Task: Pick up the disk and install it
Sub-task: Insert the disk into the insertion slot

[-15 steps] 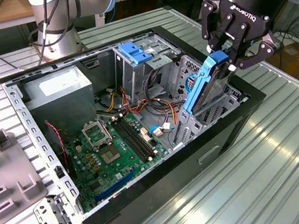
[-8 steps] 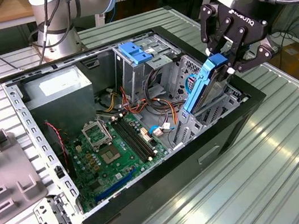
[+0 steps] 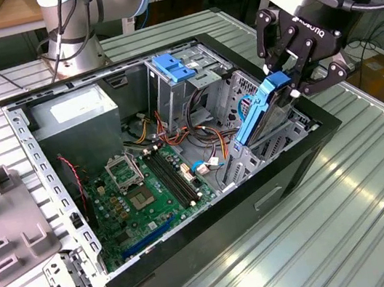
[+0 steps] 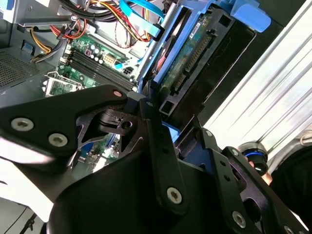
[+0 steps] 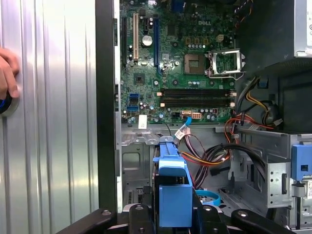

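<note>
The exterior view looks down at a slant from some way off onto the open black metal computer case (image 3: 215, 239), while both wrist views sit close behind the black gripper (image 5: 174, 217), looking past the blue-railed flat disk (image 5: 173, 187) into the case, all three sharing the green motherboard (image 3: 148, 188).

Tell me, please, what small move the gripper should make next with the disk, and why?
Probably ease the disk a little deeper along its own slant into the drive bay. The gripper is clamped on the disk's blue upper end. The disk leans tilted, its lower end down among the bay's metal walls, and much of it stands above them, so it looks not yet seated.
</note>
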Robot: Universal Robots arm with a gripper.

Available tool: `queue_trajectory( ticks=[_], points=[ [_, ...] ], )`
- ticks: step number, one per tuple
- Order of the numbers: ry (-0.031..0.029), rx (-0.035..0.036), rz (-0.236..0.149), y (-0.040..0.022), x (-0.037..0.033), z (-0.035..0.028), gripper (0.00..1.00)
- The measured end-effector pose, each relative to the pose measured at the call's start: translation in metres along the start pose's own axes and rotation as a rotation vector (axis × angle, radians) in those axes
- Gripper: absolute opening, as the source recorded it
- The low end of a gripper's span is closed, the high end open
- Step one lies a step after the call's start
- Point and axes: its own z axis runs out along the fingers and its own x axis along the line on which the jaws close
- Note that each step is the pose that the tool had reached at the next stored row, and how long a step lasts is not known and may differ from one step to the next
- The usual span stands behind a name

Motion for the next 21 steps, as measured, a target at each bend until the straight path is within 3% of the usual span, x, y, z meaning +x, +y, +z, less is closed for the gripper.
queue_trajectory(
  ticks=[19,20,21],
  points=[
    [-0.0001,0.0000,0.000,0.0000,0.0003,0.0030,0.37],
    [0.0002,-0.0001,0.000,0.0000,0.0003,0.0029,0.45],
    [0.0000,-0.0001,0.000,0.0000,0.0003,0.0030,0.45]
  ],
)
